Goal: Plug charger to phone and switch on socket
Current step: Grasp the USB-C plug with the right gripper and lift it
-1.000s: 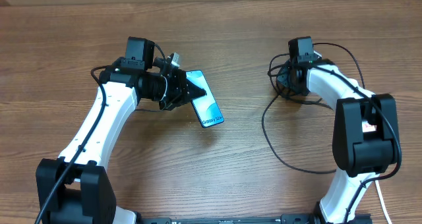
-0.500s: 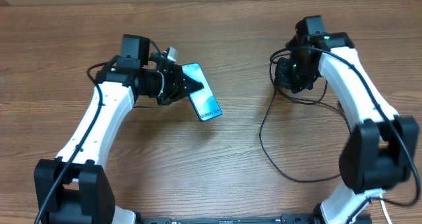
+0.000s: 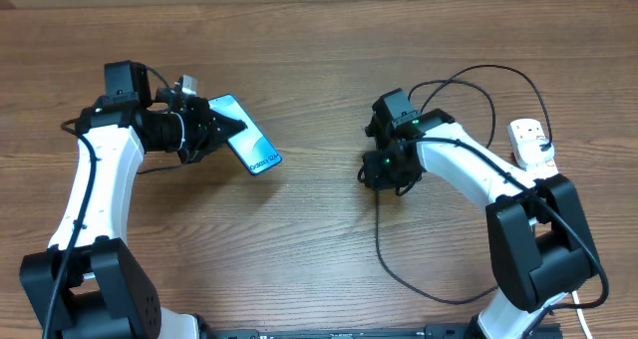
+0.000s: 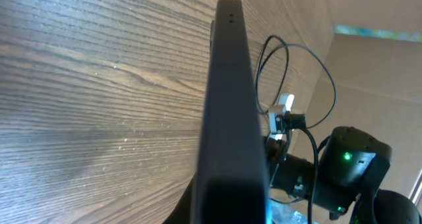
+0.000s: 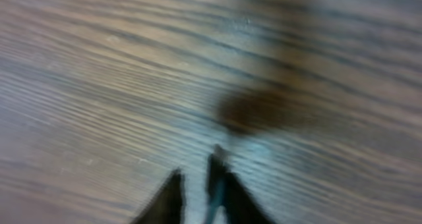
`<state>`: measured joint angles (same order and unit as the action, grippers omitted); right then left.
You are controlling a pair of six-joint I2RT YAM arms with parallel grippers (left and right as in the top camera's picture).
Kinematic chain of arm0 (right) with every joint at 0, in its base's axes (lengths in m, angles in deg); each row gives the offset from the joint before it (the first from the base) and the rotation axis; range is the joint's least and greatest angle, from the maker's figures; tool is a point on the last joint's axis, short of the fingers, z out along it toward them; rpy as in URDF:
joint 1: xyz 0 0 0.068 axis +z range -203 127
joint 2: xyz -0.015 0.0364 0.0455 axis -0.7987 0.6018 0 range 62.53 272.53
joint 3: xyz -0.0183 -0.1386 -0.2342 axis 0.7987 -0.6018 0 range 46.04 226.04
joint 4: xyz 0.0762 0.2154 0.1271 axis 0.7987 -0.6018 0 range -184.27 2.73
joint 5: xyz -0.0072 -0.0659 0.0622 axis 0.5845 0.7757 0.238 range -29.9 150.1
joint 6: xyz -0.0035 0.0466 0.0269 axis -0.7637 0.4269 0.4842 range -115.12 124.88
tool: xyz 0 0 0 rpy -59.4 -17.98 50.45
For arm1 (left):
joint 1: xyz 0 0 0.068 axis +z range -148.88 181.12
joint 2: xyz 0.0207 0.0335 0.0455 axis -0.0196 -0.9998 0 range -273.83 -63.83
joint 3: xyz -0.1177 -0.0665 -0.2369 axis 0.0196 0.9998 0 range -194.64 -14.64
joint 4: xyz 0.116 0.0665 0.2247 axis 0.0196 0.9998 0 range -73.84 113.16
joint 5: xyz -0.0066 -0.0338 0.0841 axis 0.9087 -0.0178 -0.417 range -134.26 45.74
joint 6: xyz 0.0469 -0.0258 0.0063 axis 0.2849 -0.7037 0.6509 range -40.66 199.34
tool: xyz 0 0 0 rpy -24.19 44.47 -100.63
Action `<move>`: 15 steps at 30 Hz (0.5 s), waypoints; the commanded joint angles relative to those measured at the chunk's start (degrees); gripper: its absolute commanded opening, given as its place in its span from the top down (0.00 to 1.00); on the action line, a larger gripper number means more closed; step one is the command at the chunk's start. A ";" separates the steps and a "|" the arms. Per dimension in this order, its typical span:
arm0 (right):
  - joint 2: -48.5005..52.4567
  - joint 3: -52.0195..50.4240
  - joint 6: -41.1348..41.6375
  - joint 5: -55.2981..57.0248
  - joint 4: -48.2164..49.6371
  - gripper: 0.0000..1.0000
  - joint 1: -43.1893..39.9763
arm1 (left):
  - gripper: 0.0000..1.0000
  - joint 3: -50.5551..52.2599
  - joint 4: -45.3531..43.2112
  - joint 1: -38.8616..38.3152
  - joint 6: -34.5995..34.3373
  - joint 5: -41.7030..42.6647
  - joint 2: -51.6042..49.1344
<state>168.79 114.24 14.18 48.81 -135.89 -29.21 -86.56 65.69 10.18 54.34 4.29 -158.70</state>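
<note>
The left pincer (image 3: 219,132) is clamped on the phone (image 3: 251,147); the blurred right pincer's state is unclear.

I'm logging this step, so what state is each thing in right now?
phone: screen lit, held up tilted, nothing plugged in.
left tool: shut on the phone.
cable: loose loops on the table, free end not visible.
power strip: lying flat at the right; switch not readable.
right tool: low over the table; open or shut unclear.
</note>
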 commanded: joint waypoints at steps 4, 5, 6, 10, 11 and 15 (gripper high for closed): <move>-0.37 0.96 3.04 5.27 2.23 0.35 0.28 | 0.96 -0.44 0.33 -0.81 3.39 3.98 -0.28; -0.37 0.96 3.17 5.31 1.99 0.24 0.37 | 0.96 -0.44 0.31 -1.05 3.39 3.98 -0.28; -0.37 0.96 3.23 5.53 1.86 0.11 0.42 | 0.96 -0.44 0.15 -1.31 3.41 3.91 -0.28; -0.37 0.74 7.76 10.73 1.86 0.02 0.96 | 0.96 -0.44 -0.07 -2.05 3.41 3.80 -0.28; -0.37 0.61 9.01 12.35 1.84 0.01 1.16 | 0.96 -0.44 -0.04 -2.21 3.41 3.82 -0.28; -0.33 0.37 10.97 13.62 1.40 0.00 1.77 | 0.96 -0.44 -0.02 -2.38 3.37 3.91 -0.28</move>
<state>168.81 114.28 21.92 59.17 -134.27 -28.18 -86.56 65.89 8.22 55.98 5.28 -158.70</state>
